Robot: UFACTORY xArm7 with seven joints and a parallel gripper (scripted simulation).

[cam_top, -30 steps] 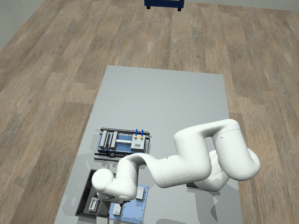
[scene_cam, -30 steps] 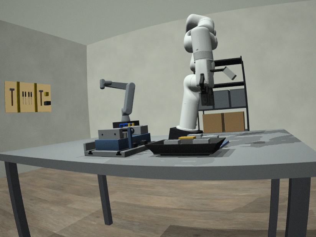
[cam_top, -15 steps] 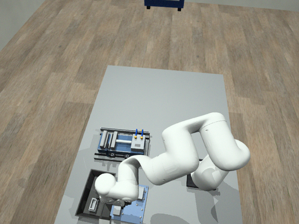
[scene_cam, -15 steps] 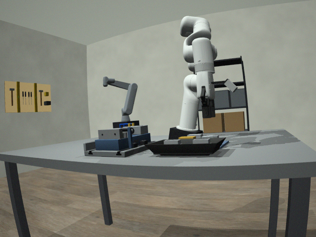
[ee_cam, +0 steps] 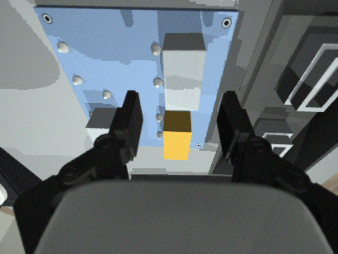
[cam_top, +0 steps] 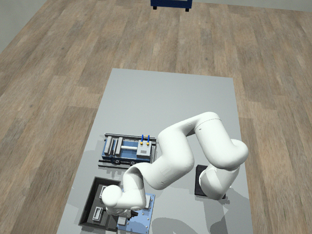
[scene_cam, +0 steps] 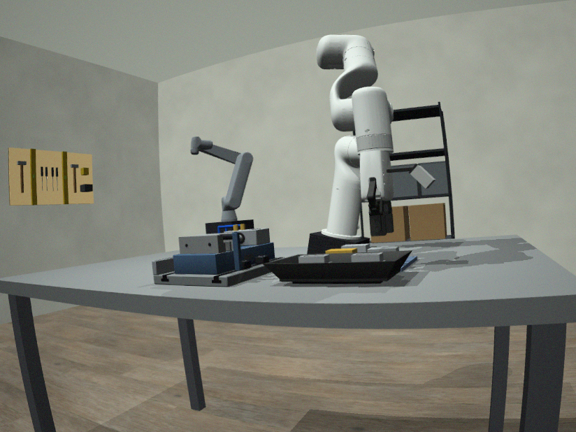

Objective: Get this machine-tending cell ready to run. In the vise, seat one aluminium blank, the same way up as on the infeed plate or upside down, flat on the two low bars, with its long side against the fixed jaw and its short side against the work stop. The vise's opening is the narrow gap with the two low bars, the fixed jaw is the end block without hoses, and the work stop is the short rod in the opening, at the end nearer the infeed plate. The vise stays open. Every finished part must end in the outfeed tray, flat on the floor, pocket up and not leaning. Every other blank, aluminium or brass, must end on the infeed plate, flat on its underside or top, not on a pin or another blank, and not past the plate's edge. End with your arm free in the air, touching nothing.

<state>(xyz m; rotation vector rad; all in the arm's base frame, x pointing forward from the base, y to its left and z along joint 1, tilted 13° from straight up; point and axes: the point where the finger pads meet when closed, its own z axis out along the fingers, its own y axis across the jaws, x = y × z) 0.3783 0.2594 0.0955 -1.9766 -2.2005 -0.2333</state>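
Above the infeed plate (ee_cam: pixel 124 49), the gripper (ee_cam: pixel 181 119) hung with its fingers spread and nothing between them.
On the blue plate a brass blank (ee_cam: pixel 177 134) lay directly below the gap between the fingers, end to end with an aluminium blank (ee_cam: pixel 183 70); another grey blank (ee_cam: pixel 99 121) sat at the plate's edge beside the pins. Finished parts (ee_cam: pixel 313 78) lay in the dark outfeed tray (cam_top: pixel 89 197), and the vise (cam_top: pixel 127 149) stood apart.

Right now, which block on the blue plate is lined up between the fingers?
The yellow block, centred below the open gripper. The long grey block lies beyond it; the other grey one sits off to the side.
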